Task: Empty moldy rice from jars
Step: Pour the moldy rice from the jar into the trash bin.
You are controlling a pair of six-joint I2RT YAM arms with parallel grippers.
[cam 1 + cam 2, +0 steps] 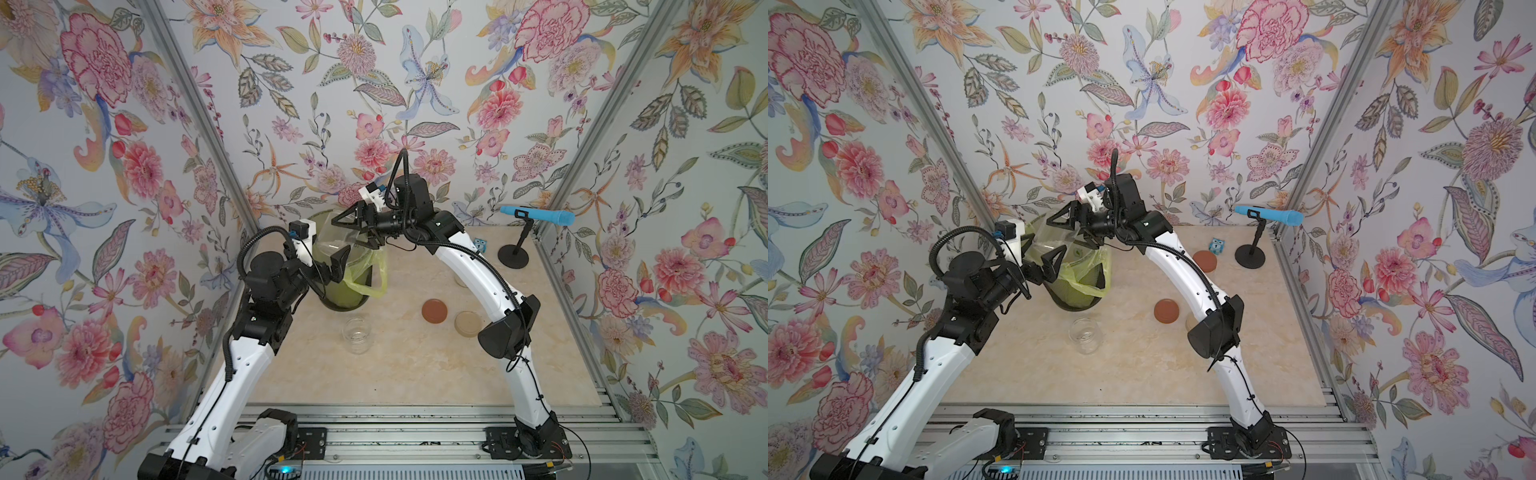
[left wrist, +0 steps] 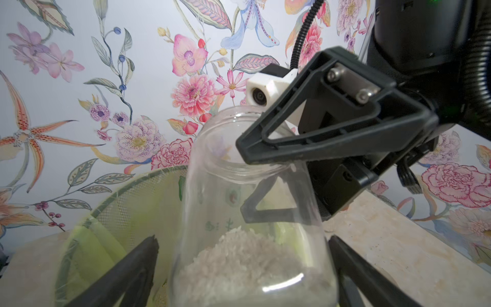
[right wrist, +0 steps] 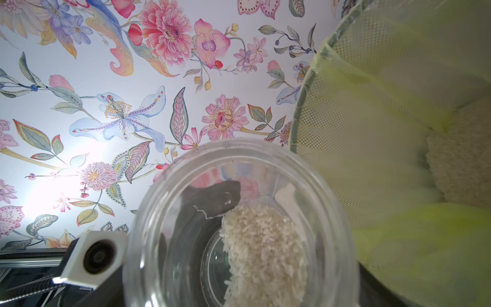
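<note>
Right fingers (image 2: 292, 151) clasp smooth glass jar (image 2: 212, 186) of grainy rice (image 2: 247, 260)

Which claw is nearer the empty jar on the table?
Left. The left claw hangs over the bin's near side, just behind the empty jar; right claw is farther back.

walls (image 1: 332, 83): floral wallpaper | tabletop (image 1: 415, 365): beige marble | corner posts (image 1: 205, 124): aluminium

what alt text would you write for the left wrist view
A clear glass jar with off-white rice pooled in its base fills the foreground, before a green mesh bin with a yellow-green liner. The right tool is closed across its neck and fingers of the left tool flank its base; floral wallpaper behind.
</note>
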